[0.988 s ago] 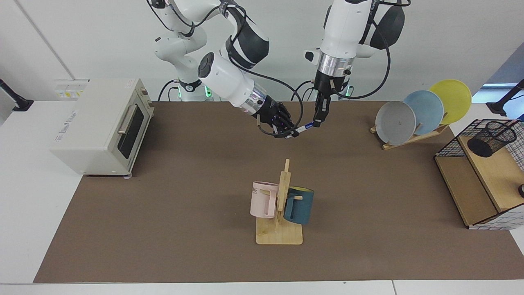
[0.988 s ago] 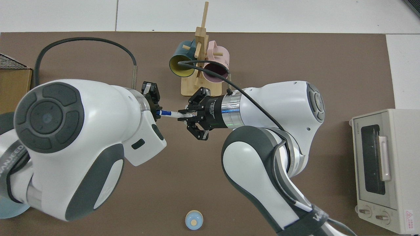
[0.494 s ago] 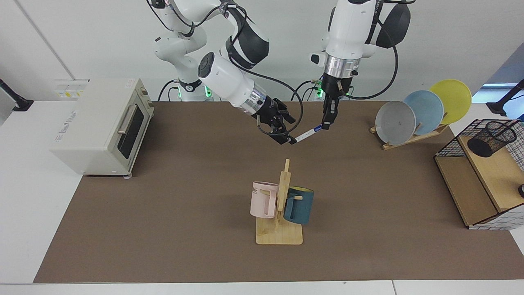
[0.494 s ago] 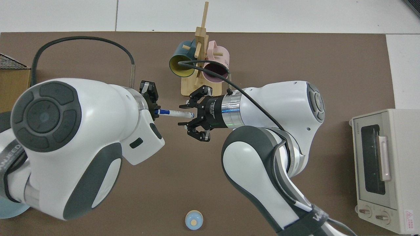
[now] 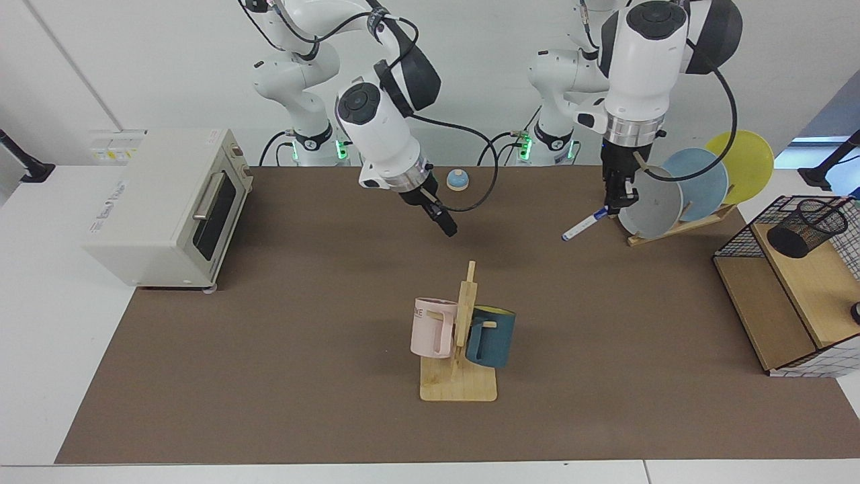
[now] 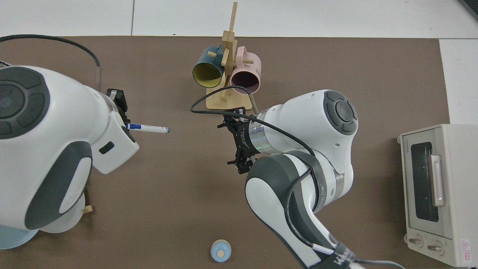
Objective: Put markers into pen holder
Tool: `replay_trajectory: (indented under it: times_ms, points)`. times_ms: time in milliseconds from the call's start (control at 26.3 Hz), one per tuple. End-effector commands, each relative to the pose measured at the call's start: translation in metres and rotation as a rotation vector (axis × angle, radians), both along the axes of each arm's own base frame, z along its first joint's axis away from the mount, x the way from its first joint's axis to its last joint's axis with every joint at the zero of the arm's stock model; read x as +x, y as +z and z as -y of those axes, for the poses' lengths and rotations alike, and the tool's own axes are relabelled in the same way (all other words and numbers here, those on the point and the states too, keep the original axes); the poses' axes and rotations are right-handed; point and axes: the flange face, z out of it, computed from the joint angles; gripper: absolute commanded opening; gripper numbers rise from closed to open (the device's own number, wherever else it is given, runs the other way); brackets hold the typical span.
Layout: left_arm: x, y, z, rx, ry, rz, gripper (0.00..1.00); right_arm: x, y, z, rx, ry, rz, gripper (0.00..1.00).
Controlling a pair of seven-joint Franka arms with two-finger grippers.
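You are looking down on the left gripper (image 6: 121, 112) pinching one end of a slim white marker with blue ends (image 6: 148, 129), which is sticking out level above the brown table mat (image 6: 336, 63). The right gripper (image 6: 235, 140) is hanging apart from it, near the wooden mug stand (image 6: 226, 48) that is carrying a teal mug (image 6: 204, 71) and a pink mug (image 6: 246, 74). A cream toaster oven (image 6: 433, 194) is sitting at the mat's edge, and a small blue round knob (image 6: 220, 251) is lying near the bottom edge.
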Motion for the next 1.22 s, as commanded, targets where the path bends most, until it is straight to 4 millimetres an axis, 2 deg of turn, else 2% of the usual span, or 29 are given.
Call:
replay_trajectory:
  times_ms: [0, 152, 266, 380, 456, 570, 798, 912, 1026, 1178]
  points:
    - [0.000, 0.007, -0.020, 0.138, -0.005, 0.008, 0.00, 0.003, 0.018, 0.059, -0.097, 0.255, 0.060, 1.00]
    - [0.007, 0.010, -0.065, 0.196, 0.063, 0.011, 0.00, 0.010, 0.030, 0.105, -0.126, 0.408, 0.095, 1.00]
    - [0.010, 0.014, -0.089, 0.245, 0.083, 0.018, 0.00, 0.015, 0.039, 0.146, -0.128, 0.491, 0.114, 1.00]
    - [0.016, 0.024, -0.134, 0.269, 0.091, 0.003, 0.00, 0.018, 0.049, 0.185, -0.126, 0.568, 0.135, 1.00]
    - [0.023, 0.022, -0.158, 0.277, 0.080, -0.021, 0.00, 0.017, 0.057, 0.208, -0.127, 0.625, 0.151, 1.00]
    - [0.027, 0.031, -0.180, 0.367, 0.011, -0.044, 0.00, 0.011, 0.072, 0.239, -0.133, 0.695, 0.171, 1.00]
    - [0.034, 0.043, -0.200, 0.444, 0.024, -0.040, 0.00, -0.002, 0.097, 0.270, -0.184, 0.831, 0.193, 1.00]
    - [0.030, 0.047, -0.231, 0.482, 0.070, -0.049, 0.00, -0.006, 0.108, 0.279, -0.202, 0.867, 0.199, 1.00]
    - [0.026, 0.049, -0.244, 0.522, 0.087, -0.071, 0.00, -0.009, 0.109, 0.284, -0.188, 0.868, 0.167, 1.00]
    - [0.025, 0.055, -0.281, 0.552, 0.137, -0.075, 0.00, -0.008, 0.136, 0.287, -0.190, 0.898, 0.172, 1.00]
